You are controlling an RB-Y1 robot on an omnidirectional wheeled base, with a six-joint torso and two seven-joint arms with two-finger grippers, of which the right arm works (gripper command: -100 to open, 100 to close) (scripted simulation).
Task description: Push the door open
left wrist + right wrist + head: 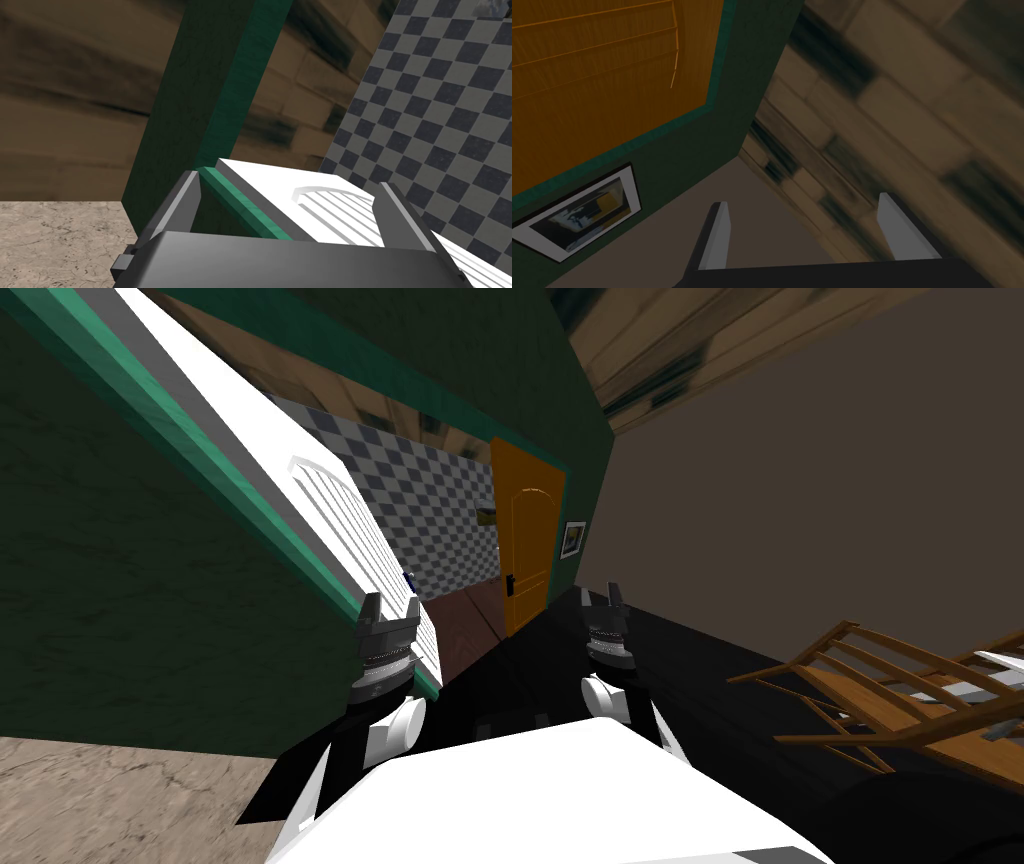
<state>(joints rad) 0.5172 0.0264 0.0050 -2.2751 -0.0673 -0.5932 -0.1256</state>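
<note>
White door (pixel 330 508): smooth, with one arched slatted panel, edged by a teal frame (pixel 215 463), just ahead of the left gripper (pixel 391 605). That gripper's fingers stand apart, with the door's edge and the frame between them; contact cannot be made out. Right gripper (pixel 601 592) is held beside it over a black area, fingers also apart. Room: dark green mottled walls (pixel 120 588), a grey checkered wall (pixel 430 508), tan stone floor (pixel 100 798). Second door, orange wood grain (pixel 527 548); one framed picture (pixel 573 539); one slatted wooden chair (pixel 890 698).
</note>
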